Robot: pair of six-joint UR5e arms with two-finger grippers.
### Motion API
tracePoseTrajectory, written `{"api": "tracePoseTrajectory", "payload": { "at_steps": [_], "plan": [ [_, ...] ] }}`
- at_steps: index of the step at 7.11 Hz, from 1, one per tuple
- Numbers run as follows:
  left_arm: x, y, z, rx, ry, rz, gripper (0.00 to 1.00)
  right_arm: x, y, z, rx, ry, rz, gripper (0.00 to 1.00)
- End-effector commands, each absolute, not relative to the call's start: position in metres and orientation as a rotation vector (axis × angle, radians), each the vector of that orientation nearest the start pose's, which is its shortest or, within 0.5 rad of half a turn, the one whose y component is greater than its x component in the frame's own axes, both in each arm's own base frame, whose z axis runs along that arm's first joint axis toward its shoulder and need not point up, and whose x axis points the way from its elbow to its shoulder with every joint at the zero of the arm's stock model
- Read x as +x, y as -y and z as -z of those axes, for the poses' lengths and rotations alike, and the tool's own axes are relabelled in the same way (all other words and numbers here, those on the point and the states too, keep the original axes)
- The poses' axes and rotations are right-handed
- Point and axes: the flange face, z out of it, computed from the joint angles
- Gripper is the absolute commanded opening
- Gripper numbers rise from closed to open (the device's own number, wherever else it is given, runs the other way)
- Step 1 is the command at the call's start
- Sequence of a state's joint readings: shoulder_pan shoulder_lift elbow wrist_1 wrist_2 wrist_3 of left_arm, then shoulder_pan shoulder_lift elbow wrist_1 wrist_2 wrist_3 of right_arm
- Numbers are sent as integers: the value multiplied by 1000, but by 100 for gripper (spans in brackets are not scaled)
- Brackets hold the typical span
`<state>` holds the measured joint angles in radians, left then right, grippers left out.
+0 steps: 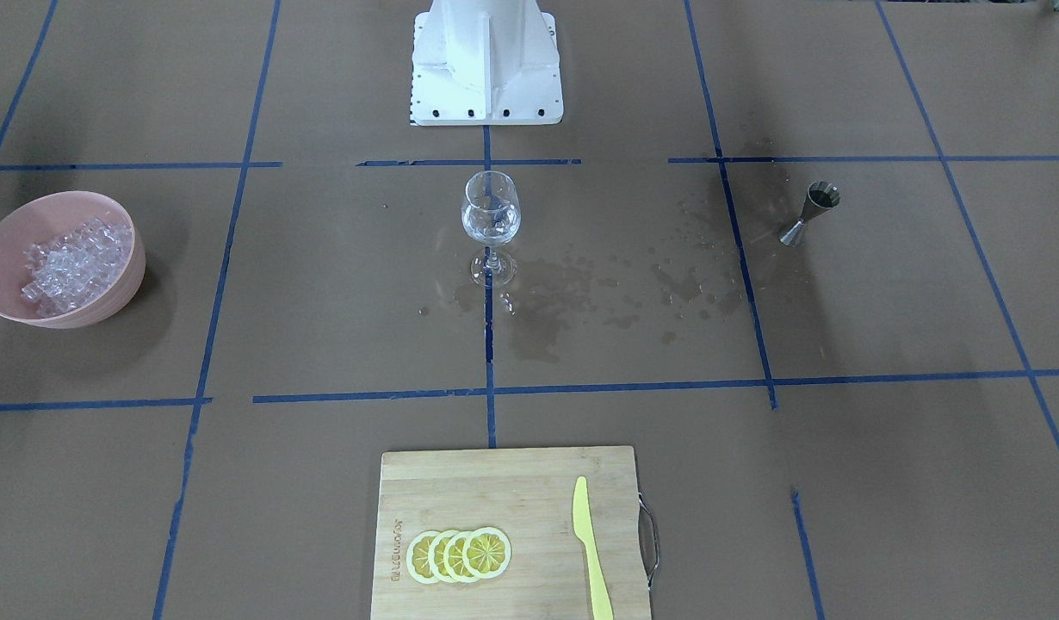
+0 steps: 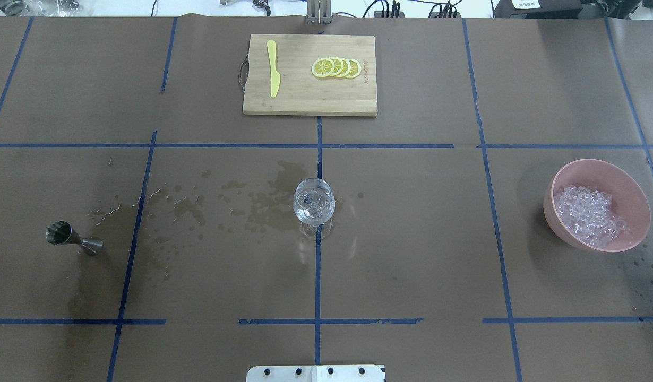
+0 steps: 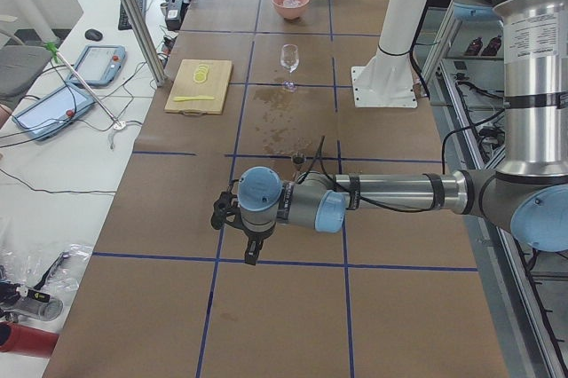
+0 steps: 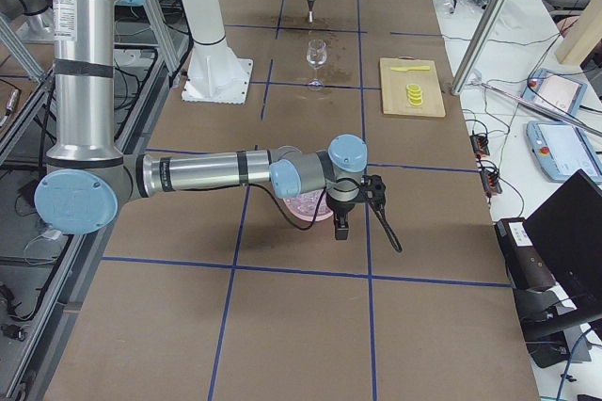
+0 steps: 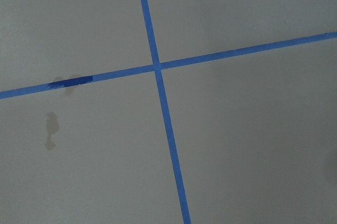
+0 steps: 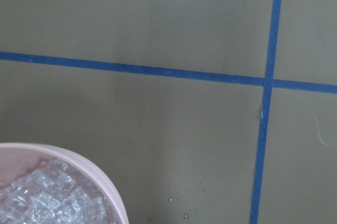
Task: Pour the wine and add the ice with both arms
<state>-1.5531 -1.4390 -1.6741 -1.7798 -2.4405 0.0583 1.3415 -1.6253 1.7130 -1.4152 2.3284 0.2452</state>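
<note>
nearby, ice [image 2: 589, 215] lies beside the right jaws; cannot tell either jaws' opening

Left arm [image 3: 390, 192] and right arm [image 4: 202, 173] level; left hand [image 3: 252, 252] and right hand [image 4: 340, 226] downward, grip unclear.

The brown paper [image 2: 411, 239] is matt, darkened by wet stains [image 2: 263, 204]; the glass [image 2: 314, 204] is clear and glossy, the ice [image 2: 589, 215] translucent, the jigger [image 2: 74, 240] dull metal, the bowl [image 2: 626, 193] matt pink plastic, the board [image 2: 305, 98] pale wood
</note>
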Motion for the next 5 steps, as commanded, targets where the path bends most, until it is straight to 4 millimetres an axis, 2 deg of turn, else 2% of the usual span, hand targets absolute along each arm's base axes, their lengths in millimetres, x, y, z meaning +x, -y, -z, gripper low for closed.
{"api": "tracePoseTrajectory", "payload": {
  "at_steps": [1, 3, 5],
  "plan": [
    [-46, 441, -635, 237, -861, -214, 100, -42, 484, -596, 15, 853, 60, 100],
    [-45, 434, -635, 273, -864, -251, 100, -37, 483, -587, 42, 841, 57, 100],
    [-20, 445, -616, 318, -871, -333, 100, -40, 485, -575, 60, 853, 67, 100]
  ]
}}
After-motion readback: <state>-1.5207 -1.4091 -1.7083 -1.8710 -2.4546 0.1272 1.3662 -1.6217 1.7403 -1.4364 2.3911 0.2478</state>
